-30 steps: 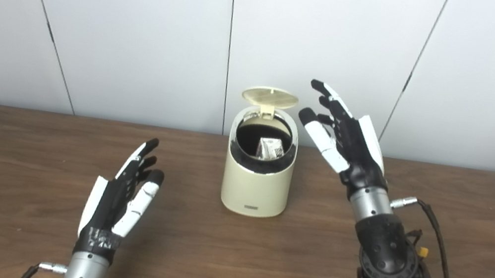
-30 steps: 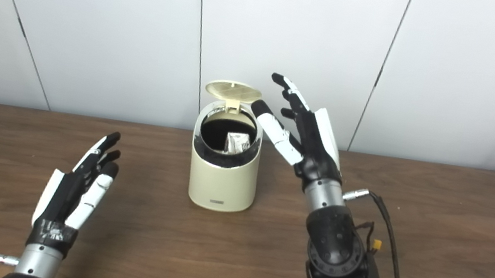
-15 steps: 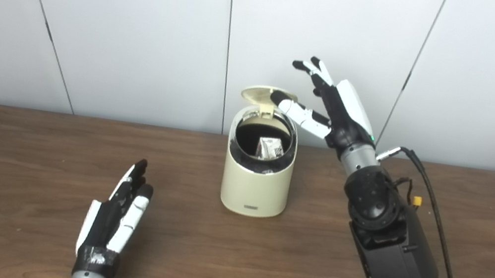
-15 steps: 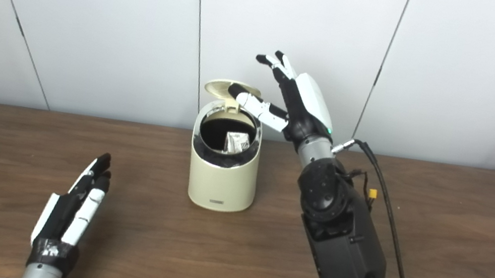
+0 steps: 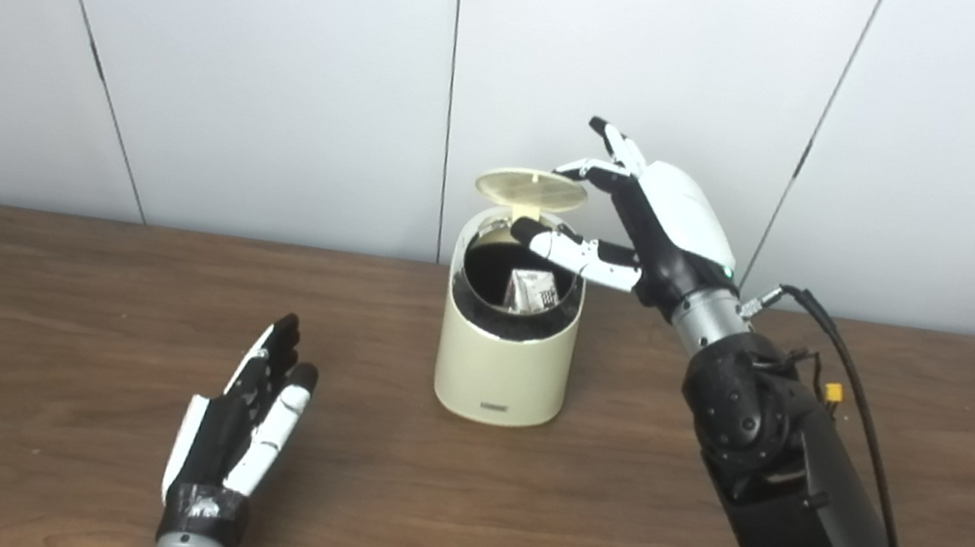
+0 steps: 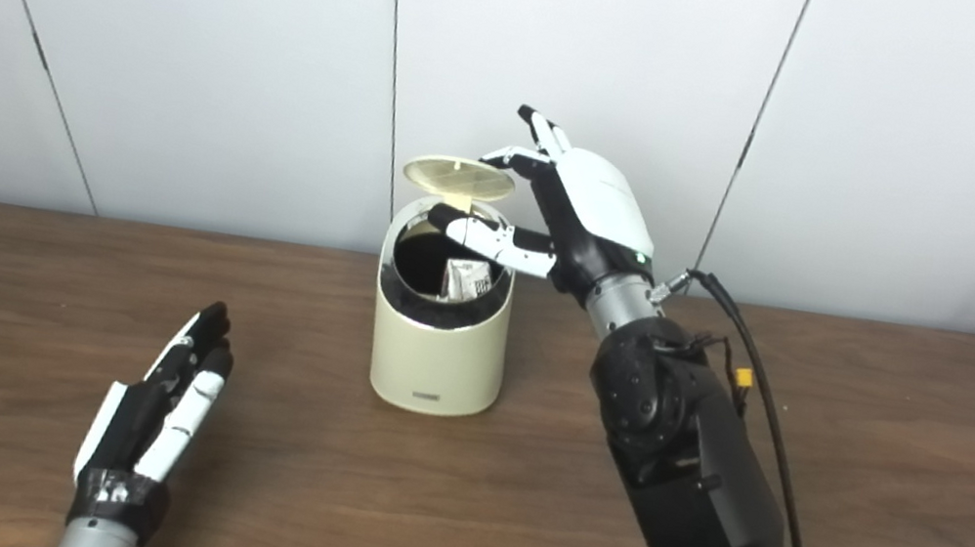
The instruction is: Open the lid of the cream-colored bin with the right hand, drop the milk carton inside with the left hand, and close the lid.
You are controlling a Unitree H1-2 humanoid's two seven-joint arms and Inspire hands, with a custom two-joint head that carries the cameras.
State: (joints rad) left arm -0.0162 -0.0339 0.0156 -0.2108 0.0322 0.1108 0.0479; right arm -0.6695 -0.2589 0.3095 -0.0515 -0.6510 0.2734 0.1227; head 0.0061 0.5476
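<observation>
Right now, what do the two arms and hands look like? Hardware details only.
Both hands are black with white shell panels and silver wrist cuffs. The left hand has grey tape wrapped around its base. The right hand has a white back plate with a small green light, a bulky black forearm, and a black cable with a yellow connector.

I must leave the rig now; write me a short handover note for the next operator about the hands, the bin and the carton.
Right hand: open, raised at the right edge of the upright lid, thumb reaching across the bin's mouth; whether it touches the lid I cannot tell.
Left hand: open, holds nothing, low over the table, left of the bin.
Cream-colored bin: upright at table centre, lid open.
Milk carton: inside the bin.
Done: lid opened, carton dropped in.
Left: close the lid.
</observation>
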